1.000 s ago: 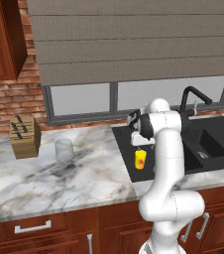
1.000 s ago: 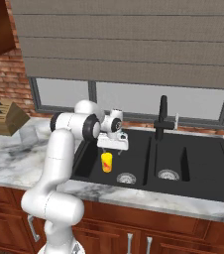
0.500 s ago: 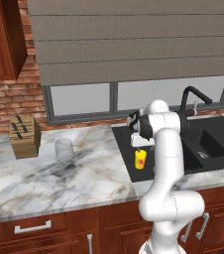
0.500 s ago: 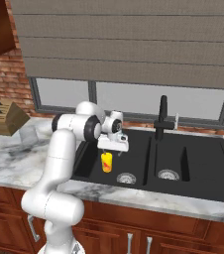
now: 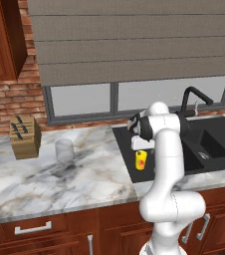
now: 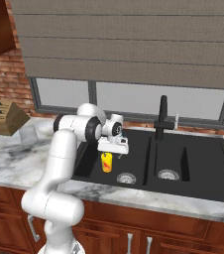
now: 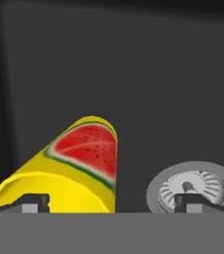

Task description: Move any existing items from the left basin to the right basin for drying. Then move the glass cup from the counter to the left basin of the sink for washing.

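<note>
hovering gripper [image 6: 110,153] over yellow container [image 6: 106,162], seemingly open

Kitchen, black double sink [image 6: 183,163], marble counter [image 5: 59,179], knife block [image 5: 25,137]

A wide window [image 5: 134,97] with dark grey frames runs along the back wall, its upper part covered by a taupe roman shade [image 5: 134,40] with horizontal folds. Red brick wall [image 5: 12,102] shows left of the window, and a red-brown upper cabinet [image 5: 0,40] hangs in the corner (a silver handle on its door). A wooden knife block [image 5: 25,138] stands near the brick. Below, red-brown base cabinets [image 6: 158,233] carry silver bar handles. The light is even and soft.
</note>
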Robot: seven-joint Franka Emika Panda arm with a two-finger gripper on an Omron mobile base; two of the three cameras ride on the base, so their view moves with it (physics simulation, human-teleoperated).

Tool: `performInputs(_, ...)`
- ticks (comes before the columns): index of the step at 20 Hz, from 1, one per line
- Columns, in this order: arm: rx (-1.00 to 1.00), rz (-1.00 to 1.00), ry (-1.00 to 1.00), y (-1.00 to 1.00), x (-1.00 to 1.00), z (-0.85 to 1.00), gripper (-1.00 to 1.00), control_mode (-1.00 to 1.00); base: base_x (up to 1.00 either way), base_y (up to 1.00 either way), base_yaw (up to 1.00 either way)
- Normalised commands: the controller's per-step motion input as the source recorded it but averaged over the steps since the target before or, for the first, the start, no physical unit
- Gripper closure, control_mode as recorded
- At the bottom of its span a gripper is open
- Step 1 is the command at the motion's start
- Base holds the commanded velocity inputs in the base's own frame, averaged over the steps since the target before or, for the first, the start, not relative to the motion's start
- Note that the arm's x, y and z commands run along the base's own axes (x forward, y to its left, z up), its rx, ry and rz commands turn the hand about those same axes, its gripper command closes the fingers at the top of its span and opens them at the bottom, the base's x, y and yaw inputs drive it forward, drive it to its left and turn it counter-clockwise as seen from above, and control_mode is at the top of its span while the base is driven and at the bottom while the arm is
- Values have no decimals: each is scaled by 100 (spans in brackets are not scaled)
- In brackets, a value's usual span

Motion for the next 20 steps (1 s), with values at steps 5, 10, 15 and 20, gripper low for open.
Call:
performInputs(5, 1, 0, 0, 0, 1, -14, -100, -100, 0, 0, 0)
performInputs(10, 1, 0, 0, 0, 0, -13, -100, -100, 0, 0, 0)
performInputs(15, 0, 0, 0, 0, 0, -16, -100, -100, 0, 0, 0)
performInputs(20, 0, 0, 0, 0, 0, -19, 100, -100, 0, 0, 0)
